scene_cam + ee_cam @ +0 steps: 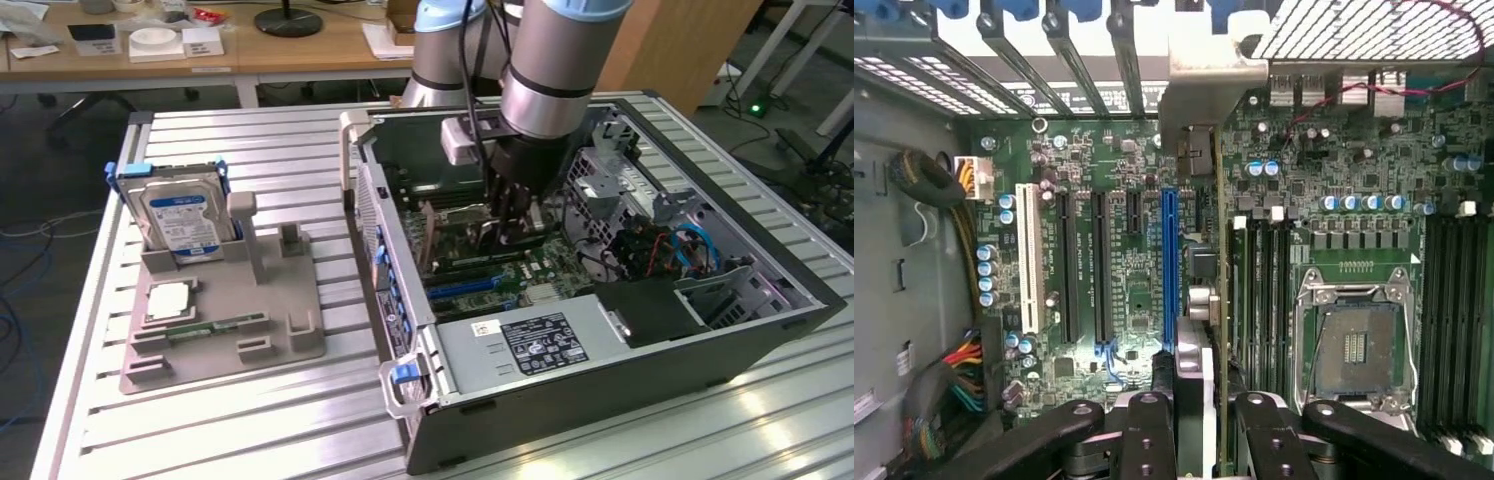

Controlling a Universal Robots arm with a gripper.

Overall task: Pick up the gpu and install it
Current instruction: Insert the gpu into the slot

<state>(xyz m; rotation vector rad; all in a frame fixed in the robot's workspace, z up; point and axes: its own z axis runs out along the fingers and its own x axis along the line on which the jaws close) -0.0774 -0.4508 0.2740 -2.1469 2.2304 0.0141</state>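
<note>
My gripper (1202, 412) is shut on the gpu (1204, 290), which I see edge-on between the black fingers (1150, 425). Its silver bracket (1214, 90) points toward the case's rear slot covers. The card hangs just above the motherboard, alongside the long blue slot (1170, 270); whether it touches the slot I cannot tell. In the exterior view the gripper (514, 228) reaches down into the open computer case (587, 370), over the green motherboard (501, 275).
The CPU socket (1354, 345) and memory slots (1264, 290) lie beside the card. Cable bundles (949, 370) sit at the case wall. Outside the case, a grey fixture (267, 345) holds a hard drive (184, 215), a CPU (174, 300) and a memory stick (214, 328).
</note>
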